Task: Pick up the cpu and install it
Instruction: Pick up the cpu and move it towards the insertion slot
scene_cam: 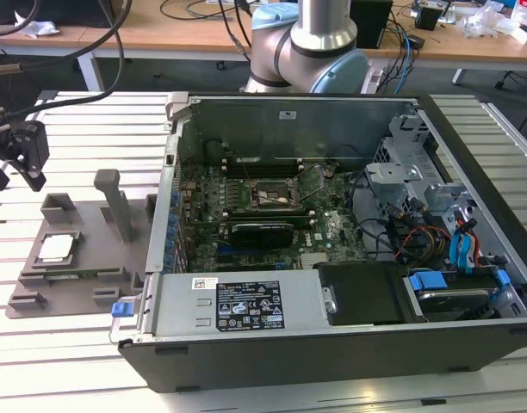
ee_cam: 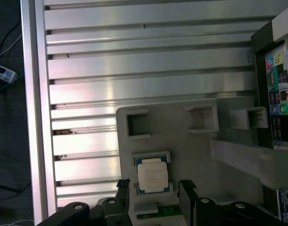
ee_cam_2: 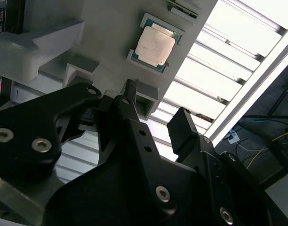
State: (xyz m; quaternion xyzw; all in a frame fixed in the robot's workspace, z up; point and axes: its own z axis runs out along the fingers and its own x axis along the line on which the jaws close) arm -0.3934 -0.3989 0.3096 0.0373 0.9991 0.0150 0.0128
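Squarely seated in a shallow recess of the grey tray [ee_cam: 196,153], the cpu [ee_cam: 152,175] is a flat square chip with a matte silver-grey metal top and a thin pale rim. In the first wrist view a darker blue-green border shows round the lid. The tray is dull moulded plastic with boxy pockets and an upright post, and it lies on the ribbed aluminium bench [scene_cam: 83,116]. The black hand [scene_cam: 15,178] hangs up off the tray without touching the chip. Its two angular fingers [ee_cam: 186,193] are spread wide with nothing between them, and their roots are cut off at the picture's edge. Just beside the tray, on the exterior view's right, stands the open sheet-metal computer case [scene_cam: 332,353]. The socket [scene_cam: 276,194] on its green board is hard to make out in detail.
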